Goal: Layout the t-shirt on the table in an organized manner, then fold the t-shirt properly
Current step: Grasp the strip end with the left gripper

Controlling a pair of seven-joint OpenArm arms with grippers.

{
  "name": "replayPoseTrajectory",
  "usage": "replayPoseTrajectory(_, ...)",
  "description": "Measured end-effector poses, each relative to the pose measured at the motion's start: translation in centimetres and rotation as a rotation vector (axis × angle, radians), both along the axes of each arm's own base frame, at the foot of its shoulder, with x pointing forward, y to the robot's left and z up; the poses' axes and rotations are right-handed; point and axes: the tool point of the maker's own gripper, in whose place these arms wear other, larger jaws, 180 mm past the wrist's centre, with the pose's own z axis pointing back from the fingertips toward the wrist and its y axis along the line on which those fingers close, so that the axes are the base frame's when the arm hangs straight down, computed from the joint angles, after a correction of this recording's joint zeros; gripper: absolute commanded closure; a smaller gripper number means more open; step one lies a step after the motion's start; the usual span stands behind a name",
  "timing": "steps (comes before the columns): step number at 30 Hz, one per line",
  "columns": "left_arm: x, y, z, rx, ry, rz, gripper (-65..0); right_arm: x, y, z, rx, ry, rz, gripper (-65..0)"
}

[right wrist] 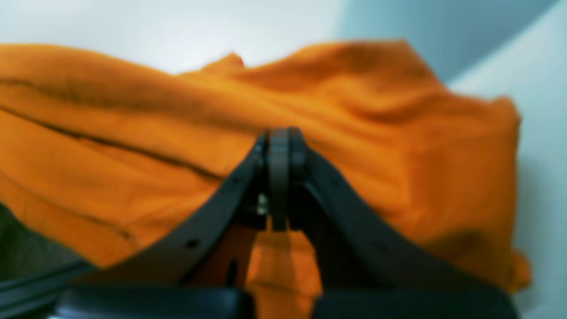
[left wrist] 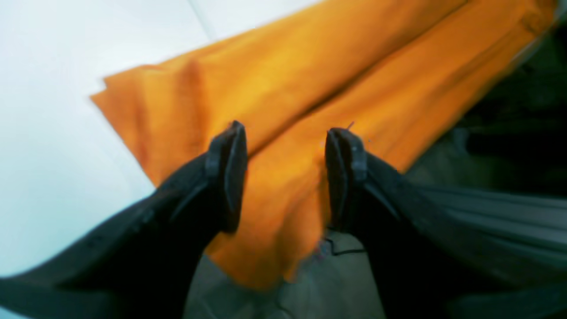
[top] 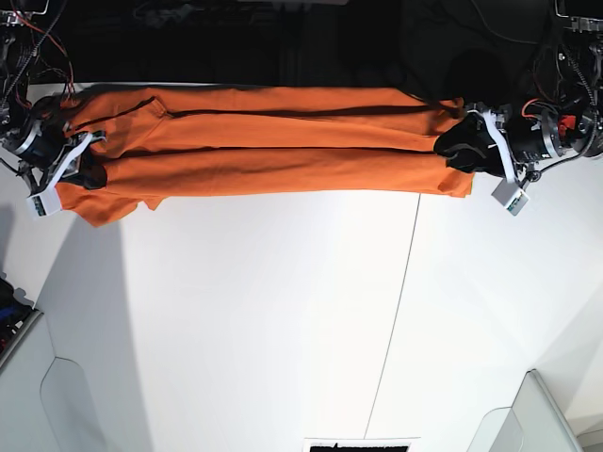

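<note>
jaws: left gripper point(left wrist: 283, 133) spread over t-shirt point(left wrist: 283, 75), right gripper point(right wrist: 279, 137) pinched together; only base shows full shirt.

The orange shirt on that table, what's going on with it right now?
A two-armed robot is folding the t-shirt, which lies stretched in a long band along the far edge of the table. The right gripper is shut on one end; the left gripper is open over the other end.
</note>
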Motion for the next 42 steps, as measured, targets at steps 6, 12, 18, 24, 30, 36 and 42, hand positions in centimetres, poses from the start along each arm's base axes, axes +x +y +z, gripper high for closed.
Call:
replayPoseTrajectory(6, 0.3, -1.8, -3.5, 0.078, -0.069, -0.034, -29.6, -0.7, -0.8, -2.7, -0.025, 0.034, -0.025, 0.0)
replayPoseTrajectory(12, 3.1, -4.1, -5.3, 0.134, -0.158, -0.071, -29.6, 0.5, -2.5, -4.1, 0.028, 0.027, -0.11, 0.0)
replayPoseTrajectory(18, 8.7, -5.2, -5.7, 0.182, -0.197, -0.097, -29.6, 3.0, -3.2, -3.7, 0.038, 0.002, -0.14, 0.0)
replayPoseTrajectory(24, 13.1, -4.4, -4.7, 0.191, -0.156, -0.035, -29.6, 4.9, -3.6, -2.6, 0.017, -0.017, -0.142, 0.0)
replayPoseTrajectory(30, 14.1, -4.9, 0.0, 0.103, -0.17, -0.039, -29.6, 5.0, -3.6, -2.6, 0.011, -0.007, -0.138, 0.0)
replayPoseTrajectory(36, 15.6, -1.0, 5.1, 0.021, -0.245, 0.087, -30.7, 4.9, -3.6, -2.7, 0.011, 0.002, -0.137, 0.0)
replayPoseTrajectory(42, 11.2, 5.8, 2.7, -0.056, -0.171, 0.37, -39.1, 4.8, -3.6, -2.8, 0.007, 0.011, -0.135, 0.0)
